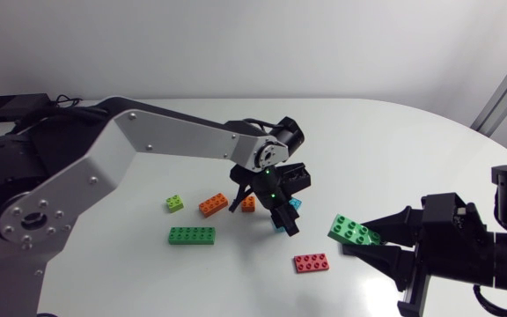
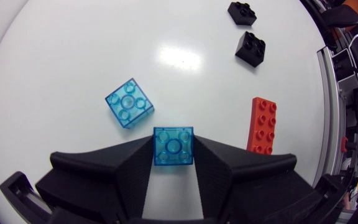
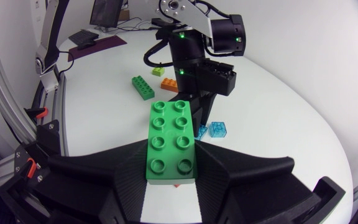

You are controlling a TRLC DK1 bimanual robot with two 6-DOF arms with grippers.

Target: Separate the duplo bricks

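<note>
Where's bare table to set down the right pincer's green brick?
Bare: far side of the table beyond the left pincer; the strip between the long green brick and the red brick. Crowded: around the left pincer, shut on a blue brick, with a loose blue brick and orange bricks beside it. The right pincer is shut on the green brick.

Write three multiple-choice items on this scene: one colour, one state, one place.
1. The right gripper's brick is: A orange, B green, C blue.
2. The left gripper is: A open, B shut on nothing, C shut on a blue brick.
3. The red brick is: A in the left gripper, B on the table, C in the right gripper.
Answers: B, a green brick sits between its fingers; C, both fingers press the blue brick; B, it lies flat on the table.
</note>
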